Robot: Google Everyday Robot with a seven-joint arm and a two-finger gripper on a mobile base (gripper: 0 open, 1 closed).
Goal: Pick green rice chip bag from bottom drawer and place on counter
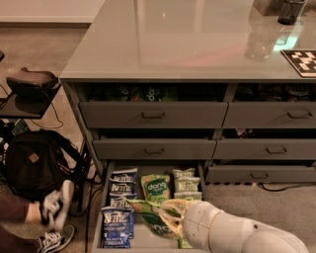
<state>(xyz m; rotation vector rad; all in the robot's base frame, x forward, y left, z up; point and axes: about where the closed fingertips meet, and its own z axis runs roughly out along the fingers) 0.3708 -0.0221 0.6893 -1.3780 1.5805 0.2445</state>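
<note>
The bottom drawer [100, 221] stands pulled open under the counter [187, 39]. Inside lie blue Kettle bags [120, 207] on the left, a bright-green "dang" bag [157, 187] in the middle and olive Kettle bags [185, 183] on the right. My gripper [167, 218], on a white arm coming in from the bottom right, is over the front of the drawer. It is shut on a second green rice chip bag [150, 213], held tilted and crumpled just above the drawer floor.
Closed drawers with bar handles [153, 115] sit above and to the right. A checkered board [301, 62] and a dark cup [291, 11] stand on the counter's right. A black backpack [34, 163] and a person's sneakered feet [58, 205] are on the floor at left.
</note>
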